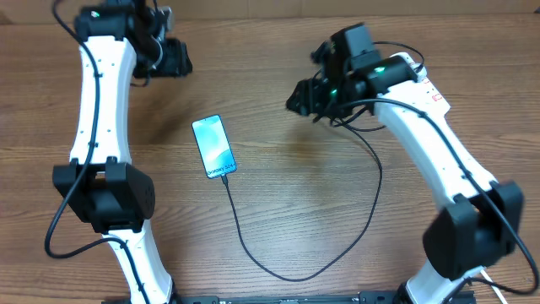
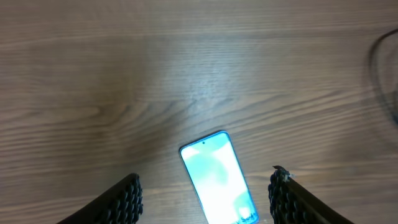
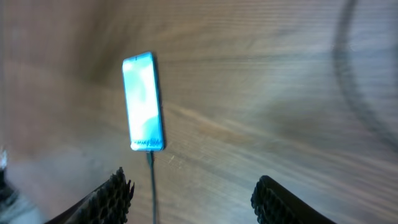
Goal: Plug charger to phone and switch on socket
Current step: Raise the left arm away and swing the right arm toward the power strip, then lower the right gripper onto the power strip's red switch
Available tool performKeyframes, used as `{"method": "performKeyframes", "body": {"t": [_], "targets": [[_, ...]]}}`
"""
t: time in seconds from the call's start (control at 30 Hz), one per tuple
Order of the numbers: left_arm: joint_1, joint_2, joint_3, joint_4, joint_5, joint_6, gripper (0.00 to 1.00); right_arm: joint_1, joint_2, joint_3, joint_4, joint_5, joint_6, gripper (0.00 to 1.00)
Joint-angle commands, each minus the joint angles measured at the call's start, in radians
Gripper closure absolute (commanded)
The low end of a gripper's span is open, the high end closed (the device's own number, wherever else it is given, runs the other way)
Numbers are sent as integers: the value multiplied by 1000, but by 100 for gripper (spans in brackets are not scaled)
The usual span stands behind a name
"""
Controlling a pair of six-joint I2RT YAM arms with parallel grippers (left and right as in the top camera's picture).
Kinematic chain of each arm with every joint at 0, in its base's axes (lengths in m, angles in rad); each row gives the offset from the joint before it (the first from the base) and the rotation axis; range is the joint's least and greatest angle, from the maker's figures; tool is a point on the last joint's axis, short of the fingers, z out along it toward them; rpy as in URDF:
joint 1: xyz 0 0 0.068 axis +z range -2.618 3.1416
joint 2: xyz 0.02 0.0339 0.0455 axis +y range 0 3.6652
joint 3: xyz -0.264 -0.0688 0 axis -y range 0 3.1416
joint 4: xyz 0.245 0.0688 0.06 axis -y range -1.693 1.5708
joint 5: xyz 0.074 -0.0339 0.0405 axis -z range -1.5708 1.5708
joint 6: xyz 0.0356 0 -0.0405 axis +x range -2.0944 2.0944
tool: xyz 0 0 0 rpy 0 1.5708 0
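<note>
Both hands hang open and empty, left hand and right hand, with the slim blue-screened smartphone lying between them on the wooden tabletop. Its thin black charger cable looks plugged in, so the switch comes next, and a white power strip shows partly behind the right arm.

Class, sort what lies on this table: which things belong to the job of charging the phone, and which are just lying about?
Belongs to the job: slim smartphone with bright blue screen; long thin black charger cable, its tip at the phone's bottom edge; white power strip, partly behind the right arm.
Just there: only the brown wooden table beneath.
</note>
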Motion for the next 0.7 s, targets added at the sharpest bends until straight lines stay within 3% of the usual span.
{"method": "performKeyframes", "body": {"t": [0.0,0.4,0.67], "targets": [[1,-12,187,-68,15,-11,39,-68,-66,62,-34,134,-11,37],[0,-33,582,-268,64,-22,39,-348,-125,82,-115,143,-12,37],[0,-57,632,-329,107,-29,39,-436,-125,82,-135,146,-14,37]]}}
